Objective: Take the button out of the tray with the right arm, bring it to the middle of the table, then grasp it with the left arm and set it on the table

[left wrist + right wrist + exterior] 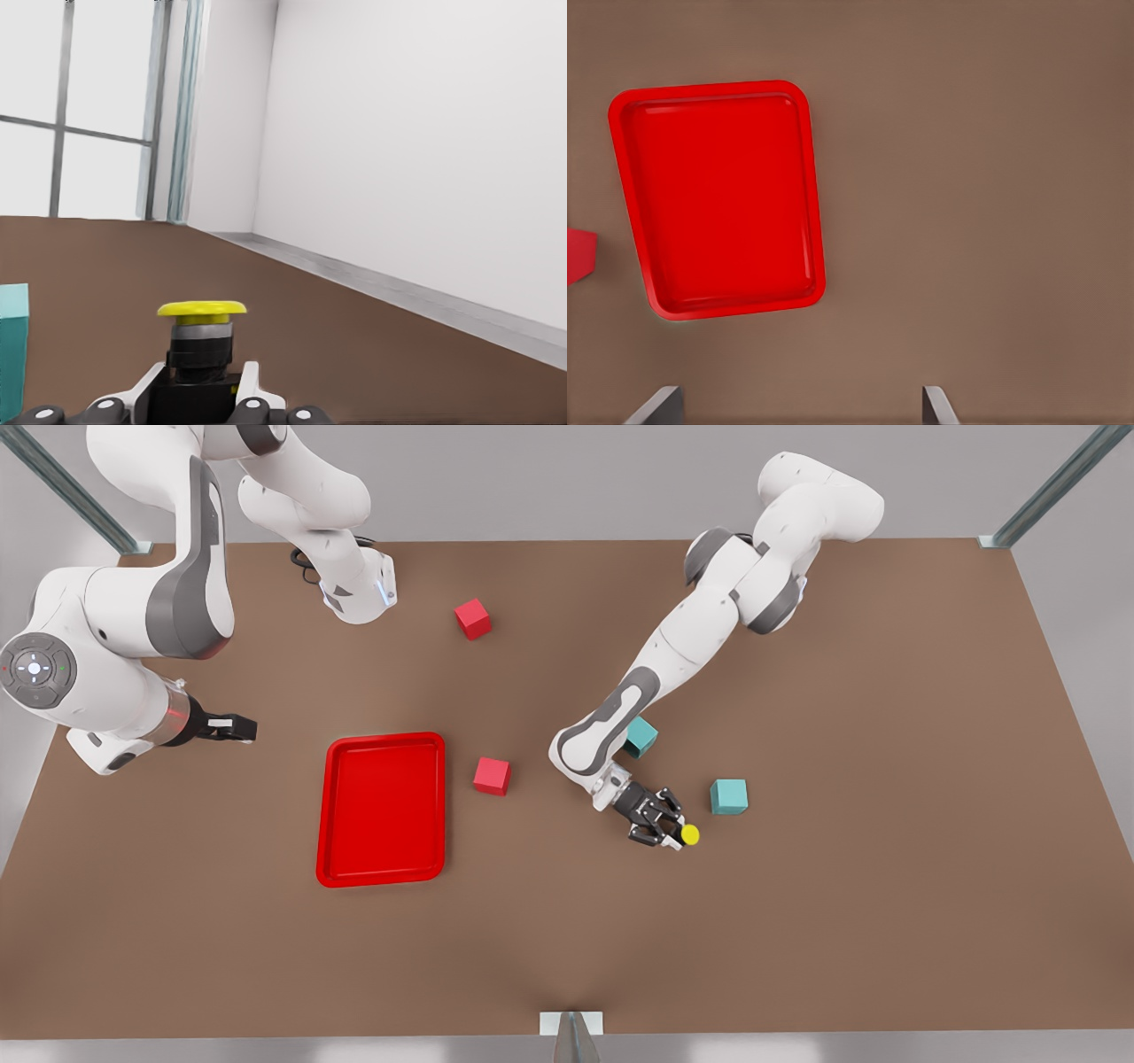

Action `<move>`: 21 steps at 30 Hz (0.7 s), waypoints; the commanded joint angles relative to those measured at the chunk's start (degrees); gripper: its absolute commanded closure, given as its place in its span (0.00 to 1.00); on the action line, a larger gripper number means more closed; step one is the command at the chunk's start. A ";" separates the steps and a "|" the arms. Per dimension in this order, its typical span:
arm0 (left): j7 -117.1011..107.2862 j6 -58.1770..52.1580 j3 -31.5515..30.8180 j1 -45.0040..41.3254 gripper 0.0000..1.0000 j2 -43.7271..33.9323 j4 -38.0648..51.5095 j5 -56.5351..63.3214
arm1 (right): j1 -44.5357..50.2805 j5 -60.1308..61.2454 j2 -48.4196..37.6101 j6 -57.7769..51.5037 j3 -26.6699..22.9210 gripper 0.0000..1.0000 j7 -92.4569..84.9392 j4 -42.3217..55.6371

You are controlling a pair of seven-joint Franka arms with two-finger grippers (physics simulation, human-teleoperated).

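Observation:
The button [689, 834], yellow cap on a dark body, sits between the fingers of my left gripper [678, 837], just right of the table's [886, 886] middle in the front view. In the left wrist view the button [202, 312] stands upright with my left gripper [199, 394] shut on its body. I cannot tell whether it touches the table. The red tray [381, 815] lies empty on the front view's left. My right gripper [239, 728] waits open, to the left of the tray [722, 195] and above table level, with nothing between its fingertips [660, 405].
Two teal cubes [728, 796] [640, 736] lie close to the left gripper, one partly behind the arm. A red cube [492, 776] sits right of the tray, another [472, 618] farther back. A teal cube [12, 350] shows beside the button.

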 commanded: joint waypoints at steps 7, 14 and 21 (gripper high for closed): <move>14.54 -0.13 0.01 0.00 0.09 0.35 0.10 0.08 | 0.02 -0.01 -0.06 -0.02 0.00 0.00 -0.03 0.09; 11.91 -0.13 0.01 0.00 0.00 0.17 0.10 0.08 | -0.15 0.07 -0.06 -0.02 0.00 0.00 -0.12 0.09; 11.38 -0.22 0.01 -0.18 0.00 -0.80 0.10 -0.27 | 0.02 -0.01 -0.06 -0.02 0.00 0.00 -0.12 0.18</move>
